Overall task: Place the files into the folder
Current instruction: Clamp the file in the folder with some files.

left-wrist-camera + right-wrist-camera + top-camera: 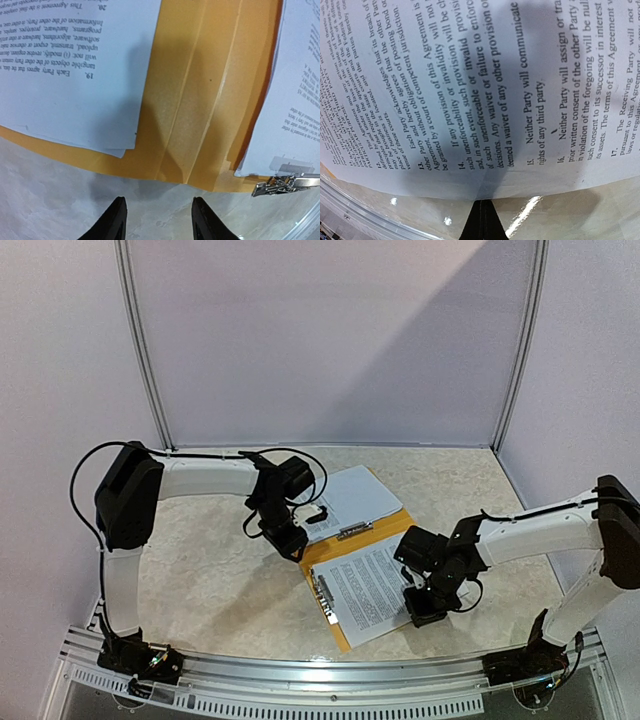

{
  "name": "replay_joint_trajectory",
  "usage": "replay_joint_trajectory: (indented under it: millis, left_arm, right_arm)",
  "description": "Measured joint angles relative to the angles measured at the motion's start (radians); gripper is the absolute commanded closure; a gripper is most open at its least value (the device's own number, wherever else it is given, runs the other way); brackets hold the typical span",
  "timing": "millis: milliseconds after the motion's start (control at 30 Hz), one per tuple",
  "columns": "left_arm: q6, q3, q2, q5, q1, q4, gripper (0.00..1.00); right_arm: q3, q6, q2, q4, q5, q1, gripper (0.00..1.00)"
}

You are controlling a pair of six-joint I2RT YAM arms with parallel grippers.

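On the open folder (200, 100), we square the files (365, 590).
Right gripper (482, 212), pressed together, sits at the near sheet's edge; left gripper (156, 207), spread and empty, hovers off the folder. We'd push low and slow, lest paper buckle.

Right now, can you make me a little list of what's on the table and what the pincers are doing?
Folder: orange, lying open on the table
Far sheets: printed, on the folder's far half
Near sheets: printed, on its near half
Left pincer: open, empty, beside the folder's edge
Right pincer: shut, at the near sheets' edge
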Motion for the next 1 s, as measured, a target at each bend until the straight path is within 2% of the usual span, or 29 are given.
replay_joint_trajectory:
  millis: [567,1000]
  left_arm:
    - [0.001,-0.002,0.029,-0.007,0.000,-0.002,0.54]
    - [0.005,-0.002,0.029,0.029,0.000,-0.004,0.54]
  right_arm:
    - [0.034,-0.015,0.028,0.022,0.049,0.005,1.00]
    - [0.025,-0.111,-0.077,0.038,-0.064,0.005,0.94]
